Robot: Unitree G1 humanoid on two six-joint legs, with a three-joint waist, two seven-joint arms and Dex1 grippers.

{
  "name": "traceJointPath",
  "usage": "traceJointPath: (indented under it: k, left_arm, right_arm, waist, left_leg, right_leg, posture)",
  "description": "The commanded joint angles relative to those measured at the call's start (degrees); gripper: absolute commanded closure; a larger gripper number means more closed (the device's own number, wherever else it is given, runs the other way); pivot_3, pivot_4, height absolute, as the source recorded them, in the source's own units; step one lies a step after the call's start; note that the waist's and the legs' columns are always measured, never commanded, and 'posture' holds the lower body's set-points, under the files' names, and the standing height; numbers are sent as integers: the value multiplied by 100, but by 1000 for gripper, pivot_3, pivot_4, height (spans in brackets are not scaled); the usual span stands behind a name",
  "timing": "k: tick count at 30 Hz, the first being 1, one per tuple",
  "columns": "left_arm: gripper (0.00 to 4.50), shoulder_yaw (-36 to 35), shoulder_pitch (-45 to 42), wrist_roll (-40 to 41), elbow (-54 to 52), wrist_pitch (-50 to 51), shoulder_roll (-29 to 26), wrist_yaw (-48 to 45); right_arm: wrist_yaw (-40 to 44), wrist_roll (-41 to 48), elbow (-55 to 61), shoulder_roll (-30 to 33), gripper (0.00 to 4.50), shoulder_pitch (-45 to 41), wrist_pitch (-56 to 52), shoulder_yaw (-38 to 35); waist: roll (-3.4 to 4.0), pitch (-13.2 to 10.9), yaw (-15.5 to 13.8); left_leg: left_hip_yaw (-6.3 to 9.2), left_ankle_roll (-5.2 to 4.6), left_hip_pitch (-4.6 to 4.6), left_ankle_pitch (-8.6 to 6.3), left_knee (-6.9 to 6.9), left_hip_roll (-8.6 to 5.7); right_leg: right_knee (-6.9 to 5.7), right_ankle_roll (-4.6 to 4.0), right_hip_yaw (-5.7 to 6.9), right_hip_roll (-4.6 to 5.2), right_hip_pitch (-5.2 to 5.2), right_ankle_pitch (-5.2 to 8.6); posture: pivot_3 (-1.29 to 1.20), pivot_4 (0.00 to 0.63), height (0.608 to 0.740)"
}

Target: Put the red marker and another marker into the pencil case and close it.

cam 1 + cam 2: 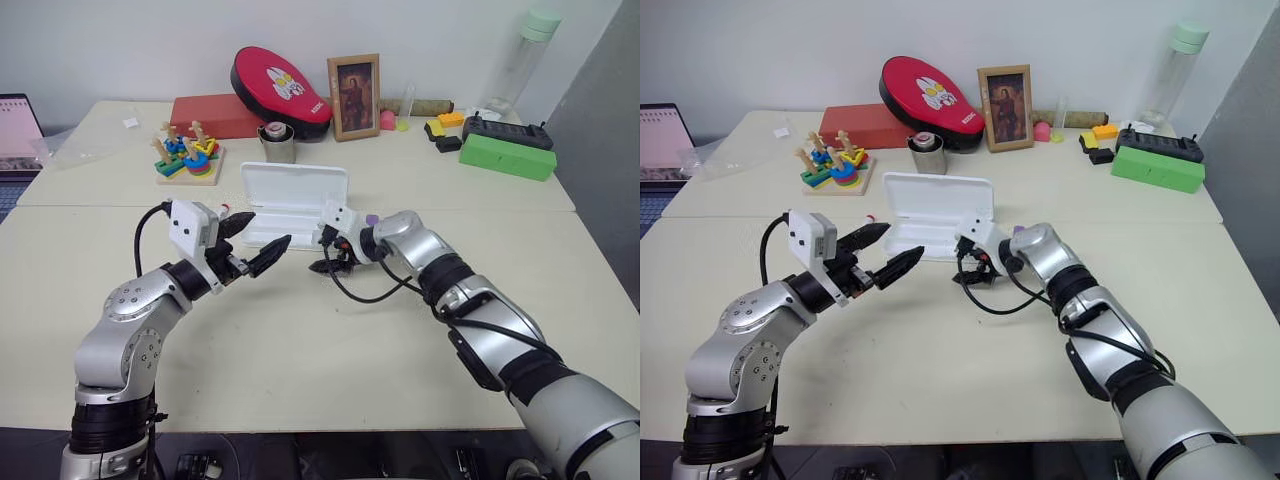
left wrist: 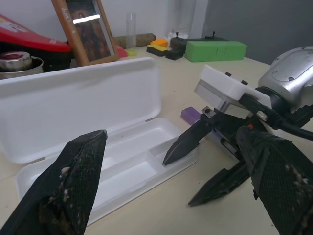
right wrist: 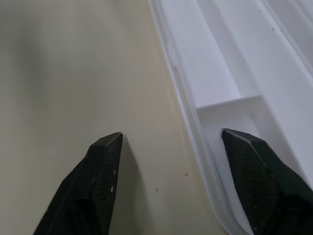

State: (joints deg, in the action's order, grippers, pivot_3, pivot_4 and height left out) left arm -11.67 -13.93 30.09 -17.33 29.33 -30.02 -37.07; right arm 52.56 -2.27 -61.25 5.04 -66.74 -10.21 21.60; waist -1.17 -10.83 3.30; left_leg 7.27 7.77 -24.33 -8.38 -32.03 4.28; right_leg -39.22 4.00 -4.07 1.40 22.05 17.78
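Note:
The white pencil case point(image 1: 290, 190) lies open at mid-table, lid standing up at the back and shallow tray point(image 2: 128, 169) bare. The purple marker point(image 2: 191, 115) lies on the table just beyond the case's right end, behind my right wrist point(image 1: 372, 219). The red marker is mostly hidden behind my left gripper, its tip showing just left of the case. My right gripper point(image 3: 171, 134) is open and straddles the tray's front right rim, one finger on the table side and the other over the end compartment. My left gripper point(image 1: 270, 228) hovers open at the case's front left, with nothing between its fingers.
Along the back stand a red oval case point(image 1: 280, 85), a framed picture point(image 1: 354, 96), a metal cup point(image 1: 277, 143), a stacking toy point(image 1: 188, 155) and a flat red box point(image 1: 215, 115). A green box point(image 1: 507, 155) and bottle point(image 1: 528, 55) sit far right.

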Motion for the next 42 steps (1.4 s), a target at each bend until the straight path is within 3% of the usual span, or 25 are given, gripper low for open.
traceJointPath:
  k: [1, 9, 10, 16, 23, 28, 33, 37, 42]
  left_arm:
    - [0, -96, -11, 10, -98, -155, -21, 33]
    - [0, -216, 135, 31, -80, -177, -154, -5]
    - [0, -223, 168, 28, -81, -177, -179, -22]
    - [0, -406, 449, 88, -168, -121, -398, -104]
    - [0, -806, 1143, 361, -755, 192, -729, -166]
    - [0, -1012, 1547, 571, -1080, 401, -900, -196]
    - [0, -1079, 1636, 650, -1137, 470, -978, -169]
    - [0, -1243, 1665, 587, -914, 463, -1070, -149]
    - [0, -1491, 1841, 505, -632, 501, -1150, -36]
  right_arm:
    - [-41, -78, -164, -92, 2231, -148, 210, -201]
    - [134, -260, -144, -99, 4352, -67, 498, -295]
    - [137, -269, -129, -100, 4449, -62, 515, -316]
    - [627, -168, 607, -41, 4449, 265, 736, -386]
    - [1430, -300, 3464, 426, 4449, 1845, 66, 317]
    - [1416, -341, 4823, 740, 4449, 2597, -652, 603]
    - [1265, -386, 5261, 817, 4449, 2841, -1025, 785]
    - [1102, -266, 5414, 756, 3699, 2798, -1251, 692]
    - [1083, 119, 5905, 790, 2308, 2716, -1639, 362]
  waist:
    - [0, 0, 1]
    - [1, 0, 2]
    - [1, 0, 2]
    - [1, 0, 3]
    - [-1, 1, -3]
    - [1, 0, -4]
    - [0, 1, -3]
    - [-1, 1, -3]
    - [-1, 1, -1]
  left_leg:
    - [0, 0, 0, 0, 0, 0]
    - [0, 0, 0, 0, 1, 0]
    - [1, 0, 0, 0, 1, 0]
    - [0, 0, 2, 0, 0, 0]
    - [5, 0, -1, 0, 2, 4]
    - [4, 0, 8, 0, -1, 4]
    - [-1, 1, 43, 0, -1, 7]
    - [-2, 1, 48, 0, -2, 10]
    - [-3, 0, 47, -1, 2, 15]
  right_leg:
    - [0, 0, 0, 0, 0, 0]
    - [-1, 0, 0, -1, 1, 0]
    - [-2, 0, 0, -1, 1, 0]
    - [-6, 0, -1, -1, 2, 0]
    - [-9, -1, 3, -2, 4, 1]
    - [-27, -6, 2, -3, 4, 4]
    - [-25, 15, -3, -5, -23, 22]
    - [-23, 15, -4, -8, -28, 23]
    - [-21, 10, -4, -11, -25, 23]
  posture:
    - [0, 150, 740]
    - [0, 150, 740]
    - [0, 150, 740]
    - [0, 150, 740]
    - [0, 150, 740]
    - [0, 150, 740]
    - [0, 150, 740]
    - [0, 150, 740]
    - [0, 150, 740]
